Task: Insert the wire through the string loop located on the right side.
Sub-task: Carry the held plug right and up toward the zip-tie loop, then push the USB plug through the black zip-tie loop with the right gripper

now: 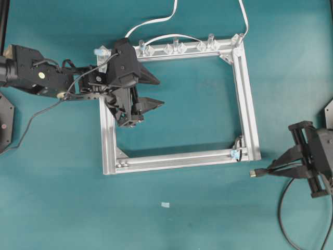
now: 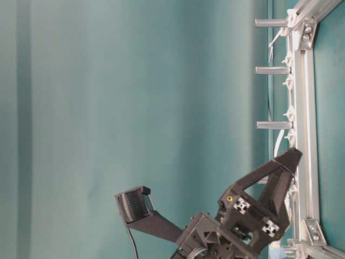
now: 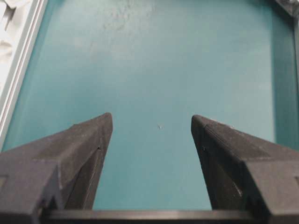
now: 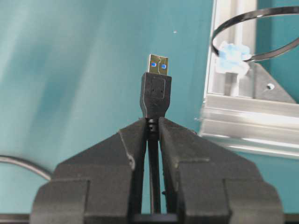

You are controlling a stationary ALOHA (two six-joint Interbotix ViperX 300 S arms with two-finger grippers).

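Plug gripped, loop not threaded yet.
My right gripper point(image 4: 154, 126) is clamped on the wire point(image 4: 155, 95) just behind its plug, near the string loop point(image 4: 254, 35) at the frame point(image 1: 250, 120) corner; left gripper point(image 1: 156, 91) hangs spread wide, holding nothing.

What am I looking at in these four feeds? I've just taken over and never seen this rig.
Two robot arms work over a teal table. The first feed looks down from overhead, the second sideways from table level, and the other two come from cameras on each wrist. A square silver frame lies flat, a white cable running to its far edge. The left gripper hangs open and empty above the frame's left side. The right gripper is shut on the wire, its plug sticking out ahead. The string loop sits at the frame's near right corner, not yet threaded.
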